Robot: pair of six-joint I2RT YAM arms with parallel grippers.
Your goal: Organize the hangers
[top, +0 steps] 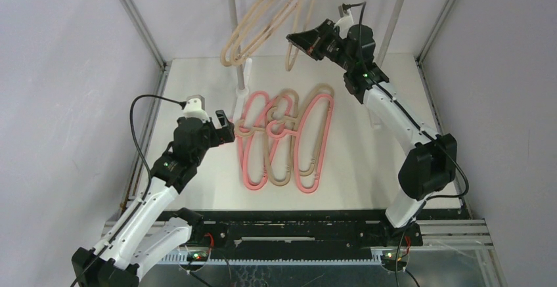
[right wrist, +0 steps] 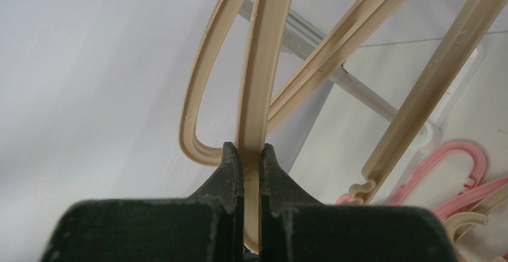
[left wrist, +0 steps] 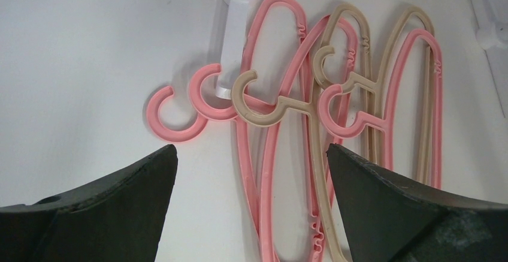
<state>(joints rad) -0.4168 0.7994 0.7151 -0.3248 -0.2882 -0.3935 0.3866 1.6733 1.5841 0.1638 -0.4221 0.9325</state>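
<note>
A heap of hangers (top: pixel 286 139) (left wrist: pixel 299 154), some salmon pink and some beige, is seen lying flat on the white table (top: pixel 374 169), just to the right of the rack pole (top: pixel 231 18) and close to its white foot (left wrist: pixel 235 34). The hangers are overlapped and interlaced, so the number is given only as perhaps five or six. Their hooks are turned toward the foot of the pole, and the outermost pink hook (left wrist: pixel 174 115) is placed just beside it on the bare table. Higher up, near the top of the same pole and to its right, a bunch of beige hangers (top: pixel 259 31) is seen hanging at a tilt, well above the heap. The right gripper (top: pixel 293 39) (right wrist: pixel 250 154) is raised to the right of the pole, beyond the hanging bunch, and its jaws are pressed together on the thin rim of one beige hanger (top: pixel 309 11) (right wrist: pixel 257 64), which is clamped edge-on between the two black fingers (right wrist: pixel 230 169). The left gripper (top: pixel 226 126) (left wrist: pixel 250 148) is held low over the table, to the left of the pole's foot and nearer the arm bases. Its fingers (left wrist: pixel 120 208) are spread wide apart with nothing between them, and the hooks of the heap are framed in the gap.
</note>
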